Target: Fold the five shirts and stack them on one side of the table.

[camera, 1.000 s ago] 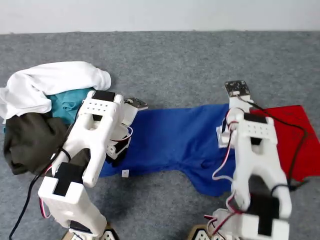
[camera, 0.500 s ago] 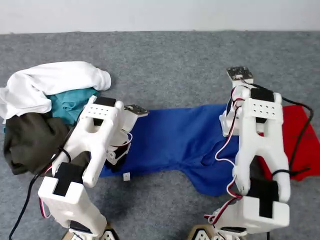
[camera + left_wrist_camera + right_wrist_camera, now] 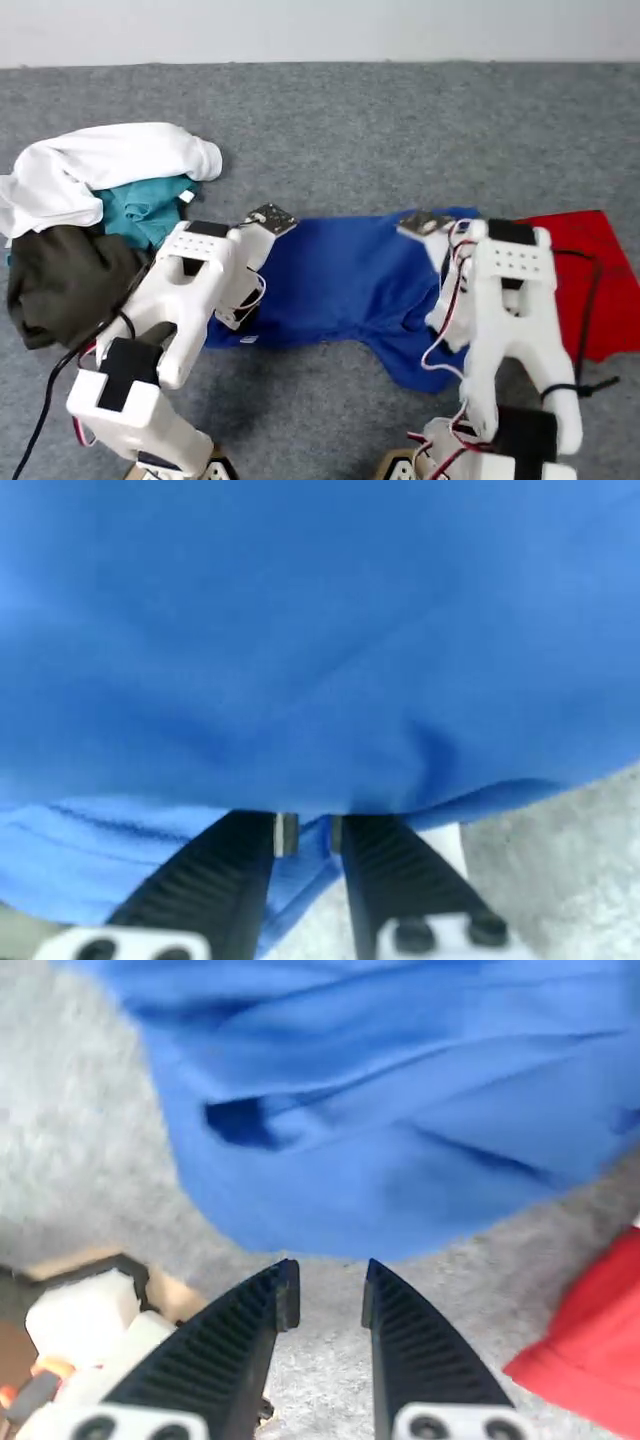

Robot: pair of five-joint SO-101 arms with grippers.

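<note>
Five shirts lie on the grey table [image 3: 400, 120]. At far left three are heaped and touching, all crumpled: a white shirt [image 3: 100, 165] at the back, a teal shirt [image 3: 145, 208] peeking from under it, and an olive shirt [image 3: 60, 280] nearest the arm bases.

Just right of the heap, the left arm [image 3: 180, 300] bends down over the left end of the blue shirt [image 3: 340, 280]. The left claw [image 3: 305, 832] is drawn narrow, with the shirt's hem pinched between its jaws and blue cloth draped over the tips.

The blue shirt spreads across the middle of the table. It is mostly flat with soft creases, has a small white label [image 3: 246, 340] at its lower left edge, and bulges toward the bases near its right end.

The right arm [image 3: 510, 300] stands over that end. The right claw [image 3: 325, 1285] is parted a moderate way and holds nothing. It hangs above bare table just beside the shirt's rumpled, rounded edge.

At far right the red shirt [image 3: 590, 270] lies flat, partly hidden by the right arm. In the right wrist view a strip of table separates its corner from the blue cloth.
</note>
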